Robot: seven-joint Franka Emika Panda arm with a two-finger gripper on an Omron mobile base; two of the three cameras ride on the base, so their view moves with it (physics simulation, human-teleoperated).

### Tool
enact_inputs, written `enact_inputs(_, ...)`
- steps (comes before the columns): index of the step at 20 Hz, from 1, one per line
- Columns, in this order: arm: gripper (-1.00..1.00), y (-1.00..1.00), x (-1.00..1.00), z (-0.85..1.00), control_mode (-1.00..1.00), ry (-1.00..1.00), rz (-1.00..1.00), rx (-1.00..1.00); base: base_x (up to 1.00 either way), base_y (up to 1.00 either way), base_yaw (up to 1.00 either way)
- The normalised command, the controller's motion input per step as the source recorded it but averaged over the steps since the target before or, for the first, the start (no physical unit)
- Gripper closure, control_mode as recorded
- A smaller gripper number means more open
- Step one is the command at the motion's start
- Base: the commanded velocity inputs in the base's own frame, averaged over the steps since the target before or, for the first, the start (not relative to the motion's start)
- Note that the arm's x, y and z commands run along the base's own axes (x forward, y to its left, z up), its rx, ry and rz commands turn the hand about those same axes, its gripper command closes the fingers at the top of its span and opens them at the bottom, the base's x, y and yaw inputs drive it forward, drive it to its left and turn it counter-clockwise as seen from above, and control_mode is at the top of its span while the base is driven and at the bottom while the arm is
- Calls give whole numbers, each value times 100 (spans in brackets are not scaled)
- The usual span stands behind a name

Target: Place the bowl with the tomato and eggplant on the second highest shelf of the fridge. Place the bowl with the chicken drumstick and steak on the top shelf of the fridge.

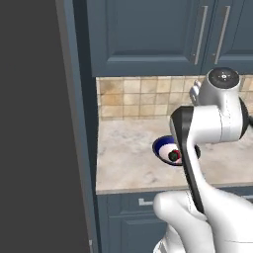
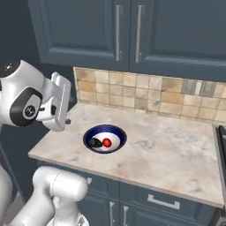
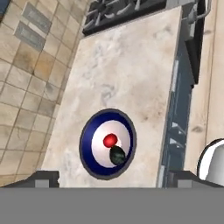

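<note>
Worktop [image 2: 176, 150]: pale marbled slab, tiled backsplash [image 2: 145, 95] along the far edge, dark blue wall cabinets [image 2: 132, 31] above, blue drawers [image 2: 159, 201] under the near edge. Left edge of the slab ends at a tall blue side panel [image 1: 79, 123], with a flat dark grey surface [image 1: 29, 123] left of that. Right end meets a stove [image 3: 127, 13], seen in the hand view with black grates. Open slab all around the bowl, widest stretch to its right toward the stove; less room between bowl and the near edge.

Count: one bowl [image 2: 90, 132], one tomato [image 2: 107, 142], one eggplant [image 2: 96, 143]. Two long handles on the wall cabinets in the right base view.

Bowl: round, dark blue rim and wall, white centre, sitting upright on the left half of the worktop, nearer the near edge than the backsplash. In the left base view the arm's forearm covers part of it.

Tomato: small glossy red ball on the white centre. Eggplant: small dark green-black lump, touching or just beside the tomato, on its left in the right base view.

Pincer [image 3: 109, 179]: above the left end of the worktop, apart from the bowl, looking down at it. Fingertips [image 3: 41, 179] sit wide apart at both bottom corners of the hand view, nothing between them.
</note>
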Motion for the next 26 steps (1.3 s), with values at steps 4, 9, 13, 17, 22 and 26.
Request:
enact_inputs(4,-100,-97,7,-31,-100,0,29,14,0,0,0)
enact_inputs(9,-100,-99,0,-60,-100,5,44,23,0,0,0)
enact_inputs(13,-100,-62,6,-100,-100,21,50,22,0,0,0)
enact_inputs(17,-100,-36,20,-77,-100,16,41,13,0,0,0)
enact_inputs(22,-100,0,70,-35,-100,12,8,1,0,0,0)
enact_inputs(26,-100,0,85,-51,-100,6,0,0,0,0,0)
